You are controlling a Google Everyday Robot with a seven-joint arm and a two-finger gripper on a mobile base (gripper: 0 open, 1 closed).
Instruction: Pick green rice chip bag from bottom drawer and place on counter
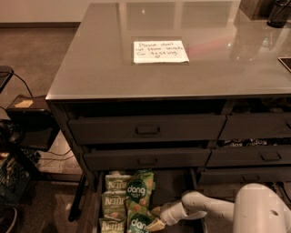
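Note:
Two green rice chip bags lie in the open bottom drawer (175, 187): one higher up (138, 189), one at the frame's bottom edge (135, 224). Each is light green with a dark round "dang" badge. My gripper (155, 220) reaches in from the right on a white arm (204, 205). It sits low in the drawer, at the right edge of the lower bag. The glossy grey counter (91, 68) spreads above, with a white handwritten note (160, 51) on it.
Paler Kettle bags (114, 200) lie stacked left of the green ones. Two drawer fronts (148, 129) (148, 160) with recessed handles stick out above the open drawer, and more drawers (254, 157) stand to the right. A black cart (25, 118) and cables stand at the left. Dark objects (277, 11) sit at the counter's far right.

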